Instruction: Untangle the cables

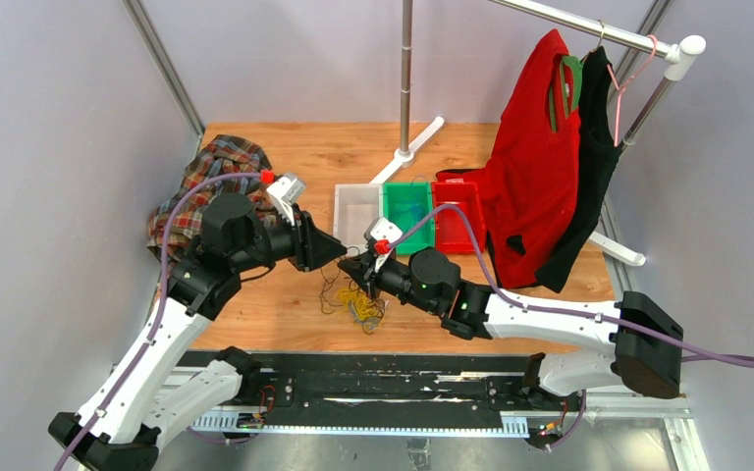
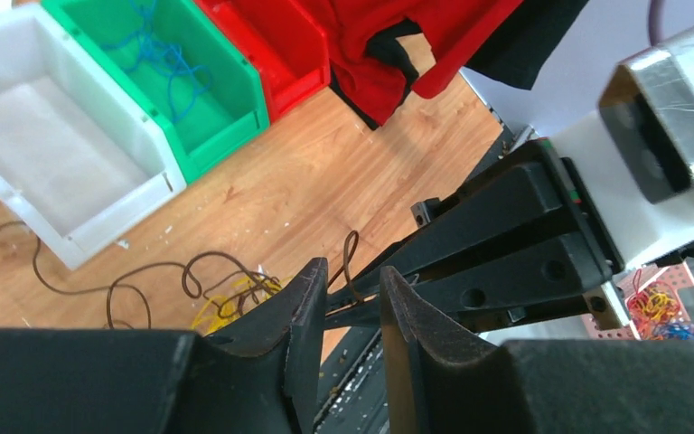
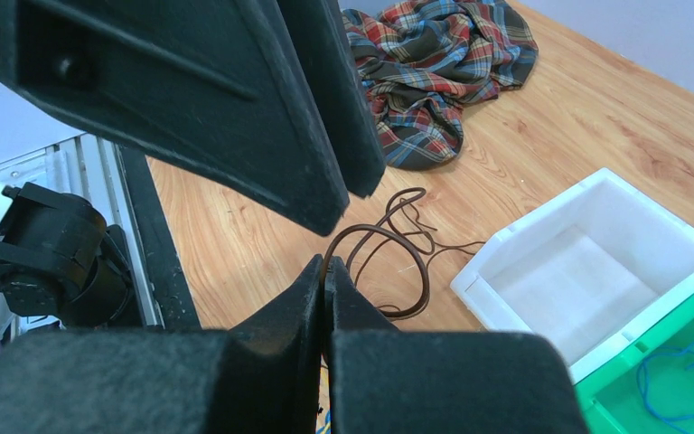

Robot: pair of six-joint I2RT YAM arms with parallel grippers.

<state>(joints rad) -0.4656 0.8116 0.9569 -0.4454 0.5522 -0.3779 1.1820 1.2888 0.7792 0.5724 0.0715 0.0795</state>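
Freeing the brown cable (image 3: 379, 229): right gripper (image 3: 326, 267) pinches it; left gripper (image 2: 352, 271), narrowly open, should clamp and pull.

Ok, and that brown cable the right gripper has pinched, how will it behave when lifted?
Probably floppy and light: the brown cable is thin and lies in loose loops beyond the shut right gripper. It likely keeps some curl rather than hanging straight. Its loops reach the yellow tangle, so lifting may drag that along.
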